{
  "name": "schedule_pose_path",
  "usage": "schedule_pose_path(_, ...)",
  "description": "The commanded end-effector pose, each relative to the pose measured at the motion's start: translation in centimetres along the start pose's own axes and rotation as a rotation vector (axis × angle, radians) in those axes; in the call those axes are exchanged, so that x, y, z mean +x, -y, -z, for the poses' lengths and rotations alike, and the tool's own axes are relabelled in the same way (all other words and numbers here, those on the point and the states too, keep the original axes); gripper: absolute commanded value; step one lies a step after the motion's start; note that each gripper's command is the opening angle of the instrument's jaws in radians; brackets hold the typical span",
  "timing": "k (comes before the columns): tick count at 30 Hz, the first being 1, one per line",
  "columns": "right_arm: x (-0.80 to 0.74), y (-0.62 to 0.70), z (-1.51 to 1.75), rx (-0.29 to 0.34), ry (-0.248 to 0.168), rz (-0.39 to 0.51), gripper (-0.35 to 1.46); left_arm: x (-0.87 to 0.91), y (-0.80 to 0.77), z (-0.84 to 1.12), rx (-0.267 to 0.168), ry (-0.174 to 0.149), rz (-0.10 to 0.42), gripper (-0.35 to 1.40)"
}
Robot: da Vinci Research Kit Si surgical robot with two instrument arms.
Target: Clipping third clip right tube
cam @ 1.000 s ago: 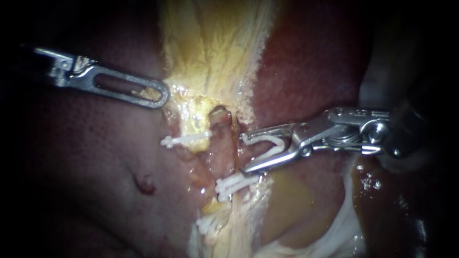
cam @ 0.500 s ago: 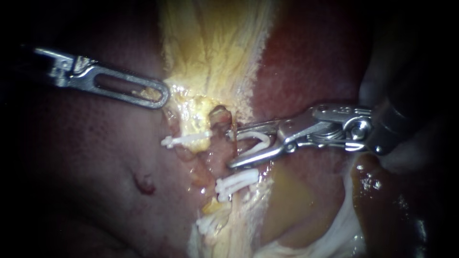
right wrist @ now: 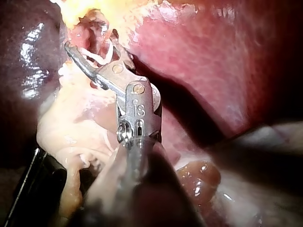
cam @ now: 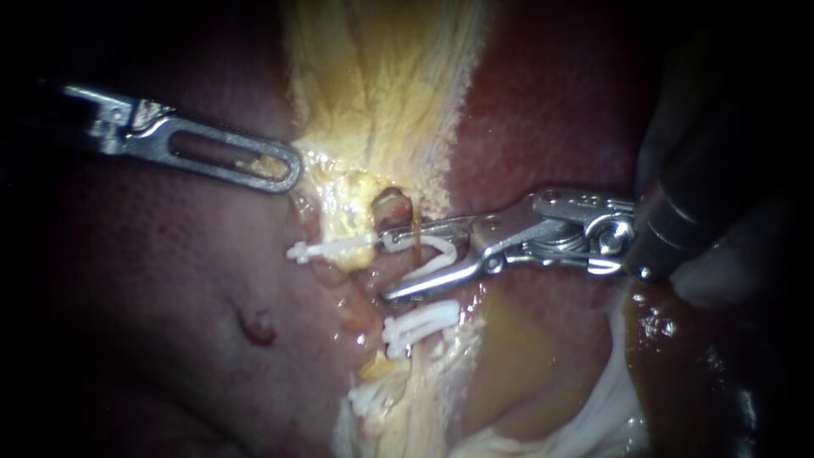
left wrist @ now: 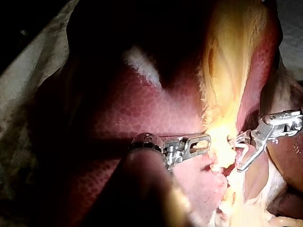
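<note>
So the right instrument (cam: 386, 263) reached in over the dark red liver (cam: 551, 110) with its slim metal jaws standing apart. An open white plastic clip (cam: 434, 254) was seated between them, one leg against each jaw. The pinkish right tube (cam: 394, 212) poked out just above the upper jaw and ran down between the two, so the clip straddled it but hadn't been squeezed. Just below on the same tube sat a closed white clip (cam: 420, 322), with a lowest white clip (cam: 373, 397) further down. A side white clip (cam: 331, 248) on the neighbouring strand was right by the upper jaw tip. The left instrument (cam: 287, 170), with long silver slotted jaws, looked clamped on the edge of the yellow fatty tissue (cam: 373, 85).

My take on doing this bit well:
- Make sure both jaw tips show past the far side of the tube before squeezing, so the whole width is caught.
- Hold the clip square across the tube.
- Leave a gap to the clip below.
- Don't snag the side clip.
- Close slowly, no twisting.
</note>
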Motion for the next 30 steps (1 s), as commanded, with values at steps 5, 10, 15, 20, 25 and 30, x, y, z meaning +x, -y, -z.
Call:
schedule_pose_path(5, 0.1, 0.08, 0.06, 0.039, -0.029, -0.027, 0.5, 0.0, -0.01, 0.01, 0.001, -0.001, 0.0, -0.35)
schedule_pose_path(10, 0.25, 0.22, 0.11, 0.115, -0.076, -0.059, 0.5, 0.0, -0.01, 0.01, 0.001, -0.001, -0.001, -0.35)
schedule_pose_path(15, 0.37, 0.39, 0.12, 0.163, -0.099, -0.061, 0.5, 0.0, -0.02, 0.01, 0.003, 0.001, -0.001, -0.35)
schedule_pose_path(20, 0.42, 0.49, 0.09, 0.179, -0.107, -0.066, 0.49, 0.0, -0.02, 0.01, 0.003, 0.001, -0.001, -0.35)
schedule_pose_path(25, 0.42, 0.47, 0.08, 0.177, -0.107, -0.066, 0.49, 0.0, -0.02, 0.0, 0.003, 0.001, -0.001, -0.35)
schedule_pose_path(30, 0.42, 0.45, 0.02, 0.175, -0.108, -0.065, 0.49, 0.0, -0.02, -0.01, 0.002, 0.002, 0.0, -0.35)
